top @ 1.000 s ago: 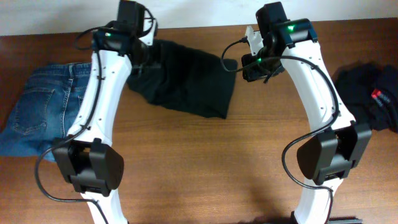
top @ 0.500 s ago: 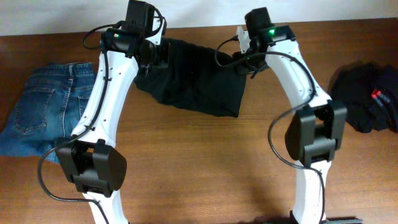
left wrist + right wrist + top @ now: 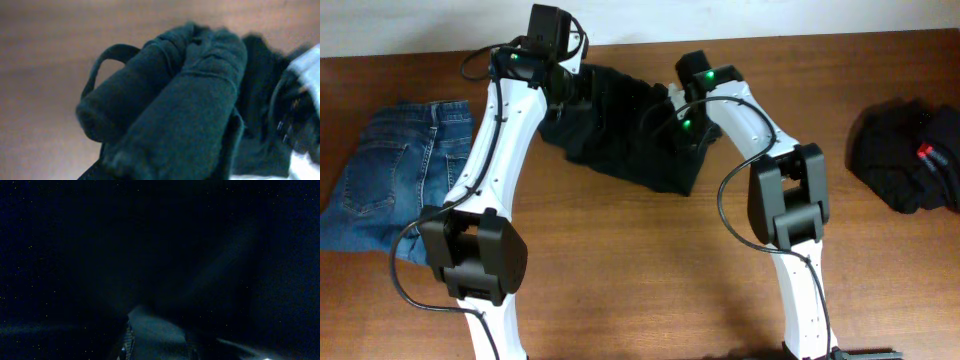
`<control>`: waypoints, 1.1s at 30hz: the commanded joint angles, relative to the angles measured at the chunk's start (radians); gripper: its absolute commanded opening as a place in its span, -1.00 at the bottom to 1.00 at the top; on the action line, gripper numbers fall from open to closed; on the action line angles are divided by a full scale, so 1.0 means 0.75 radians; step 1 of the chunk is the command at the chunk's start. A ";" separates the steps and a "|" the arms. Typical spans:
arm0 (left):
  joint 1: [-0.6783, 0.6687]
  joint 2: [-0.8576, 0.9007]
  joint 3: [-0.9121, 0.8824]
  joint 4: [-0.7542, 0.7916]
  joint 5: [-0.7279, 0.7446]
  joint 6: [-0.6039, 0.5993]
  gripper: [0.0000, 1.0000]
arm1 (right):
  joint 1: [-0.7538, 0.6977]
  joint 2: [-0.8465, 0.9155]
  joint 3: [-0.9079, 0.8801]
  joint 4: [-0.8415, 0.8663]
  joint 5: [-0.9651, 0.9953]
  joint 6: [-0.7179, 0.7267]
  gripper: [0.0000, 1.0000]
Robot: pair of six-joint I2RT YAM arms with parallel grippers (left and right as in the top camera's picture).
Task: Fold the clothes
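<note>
A black garment [image 3: 620, 135] lies bunched at the back middle of the table. My left gripper [image 3: 575, 95] is shut on its back left part. In the left wrist view the fabric [image 3: 200, 100] hangs in thick rolls that hide the fingers. My right gripper [image 3: 683, 133] is down on the garment's right side. Its wrist view is almost all dark cloth [image 3: 200, 255], with a paler fold [image 3: 157, 340] showing between the two fingers. A second black garment [image 3: 905, 160] with a small red label [image 3: 927, 153] lies heaped at the far right.
Blue jeans [image 3: 390, 180] lie flat at the left edge of the wooden table [image 3: 640, 260]. Both arms' white links reach back from their bases at the front. The right arm's wrist [image 3: 300, 115] shows at the edge of the left wrist view.
My right gripper has come down onto the garment's right side, moving slightly left and forward. My left gripper drifted a little right at the back. The garment has shifted slightly right.
</note>
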State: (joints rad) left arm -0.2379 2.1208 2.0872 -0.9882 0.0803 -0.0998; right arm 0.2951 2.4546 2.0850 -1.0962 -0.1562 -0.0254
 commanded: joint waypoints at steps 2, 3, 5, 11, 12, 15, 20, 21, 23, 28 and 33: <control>0.009 0.001 0.036 0.107 0.032 -0.060 -0.82 | 0.140 0.067 -0.027 -0.031 -0.081 0.001 -0.18; 0.009 0.001 0.036 0.122 0.033 -0.062 -0.81 | 0.152 0.067 -0.027 -0.035 -0.078 0.001 -0.18; 0.009 0.001 0.036 0.132 0.036 -0.062 -0.80 | 0.173 0.067 -0.027 -0.036 -0.048 0.002 -0.18; 0.009 0.001 0.036 0.122 0.036 -0.061 -0.77 | 0.151 0.067 -0.027 -0.062 -0.032 0.001 -0.17; 0.009 0.001 0.036 0.124 0.036 -0.061 -0.77 | 0.146 0.066 -0.027 -0.071 -0.031 0.000 -0.18; 0.007 0.001 0.036 0.126 0.036 -0.058 -0.65 | 0.128 0.055 -0.027 -0.095 -0.022 0.001 -0.18; 0.007 0.001 0.036 0.122 0.035 -0.010 -0.64 | 0.107 -0.032 0.003 -0.101 -0.021 -0.004 -0.16; 0.007 0.001 0.036 0.122 0.035 -0.010 -0.63 | 0.101 -0.054 0.019 -0.111 -0.022 -0.004 -0.16; 0.005 0.001 0.036 0.128 0.035 0.013 -0.63 | 0.091 -0.102 0.046 -0.131 -0.022 -0.004 -0.15; -0.027 0.001 0.036 0.137 0.036 0.125 -0.63 | 0.073 -0.246 0.074 -0.171 -0.022 0.012 -0.15; -0.102 0.001 0.036 0.144 0.035 0.220 -0.64 | 0.023 -0.372 0.076 -0.171 -0.022 0.092 -0.15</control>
State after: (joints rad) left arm -0.2630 2.1212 2.0872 -0.8928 0.0795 -0.0132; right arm 0.3439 2.2848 2.1086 -1.2263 -0.1677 -0.0044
